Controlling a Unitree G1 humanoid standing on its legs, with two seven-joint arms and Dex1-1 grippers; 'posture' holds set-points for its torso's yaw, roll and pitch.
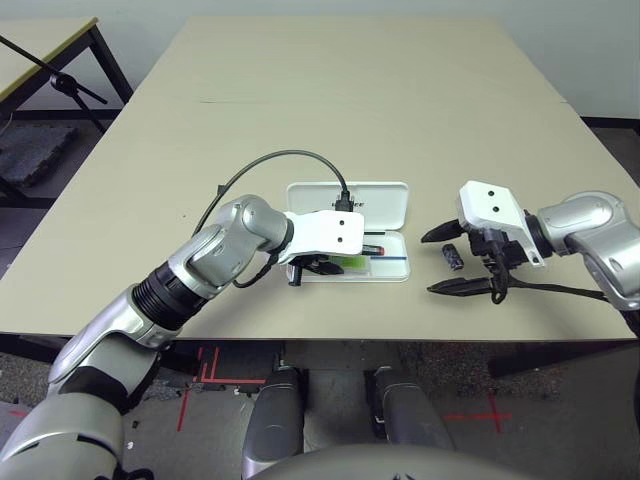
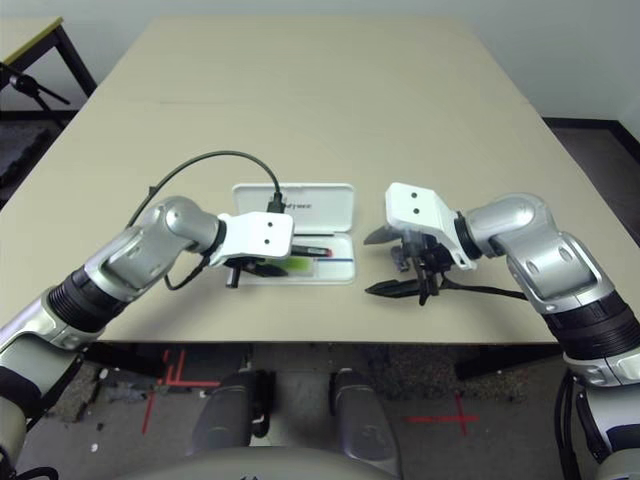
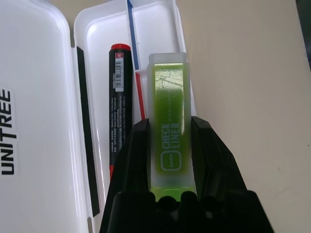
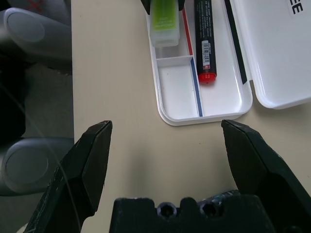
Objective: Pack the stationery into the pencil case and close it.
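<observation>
The white pencil case (image 1: 390, 188) lies open in the middle of the table, lid flat behind its tray (image 4: 177, 92). The red marker (image 3: 119, 102) with its black body lies inside the tray. My left gripper (image 3: 169, 124) is shut on the lime-green highlighter (image 3: 170, 111), holding it lengthwise over the tray's front strip beside the marker. I cannot tell whether it touches the tray floor. A small dark block (image 1: 452, 256) sits on the table right of the case. My right gripper (image 1: 430, 263) is open, its fingers either side of the block and apart from it.
A black cable (image 1: 270, 160) loops from my left wrist over the table behind the case. Another cable (image 1: 570, 291) trails from my right wrist near the table's front edge. A second table and a black stand (image 1: 55, 75) are at the far left.
</observation>
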